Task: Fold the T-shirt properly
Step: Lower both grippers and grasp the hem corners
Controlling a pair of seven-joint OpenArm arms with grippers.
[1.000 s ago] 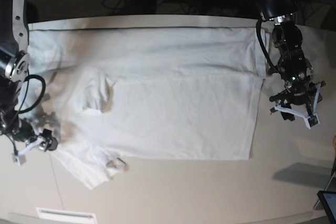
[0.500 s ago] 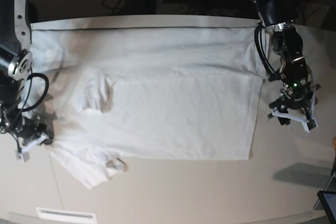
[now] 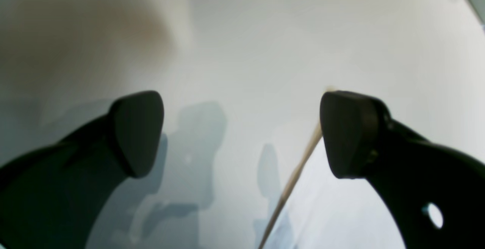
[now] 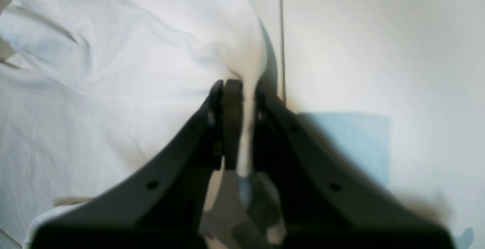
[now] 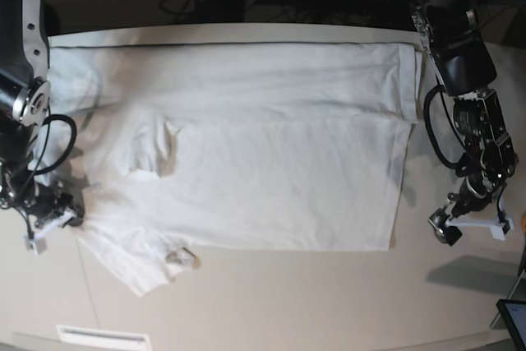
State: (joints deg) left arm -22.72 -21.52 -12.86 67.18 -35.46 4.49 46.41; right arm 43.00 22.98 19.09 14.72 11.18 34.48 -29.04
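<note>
Pinching a sleeve edge near the table's (image 5: 271, 302) left front, the right gripper (image 4: 237, 101) is closed on the shirt (image 5: 271, 170), one shirt lying flat across the table's middle to its far edge. Near the right front edge, the left gripper (image 3: 240, 133) hovers spread wide and empty, off the cloth. Likely risk: lifting one-sided would drag and bunch the shirt. Two grippers.

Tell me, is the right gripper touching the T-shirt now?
Touching. In the right wrist view, the right gripper is shut on a fold of the T-shirt, and the white cloth runs down between its two fingers.
</note>
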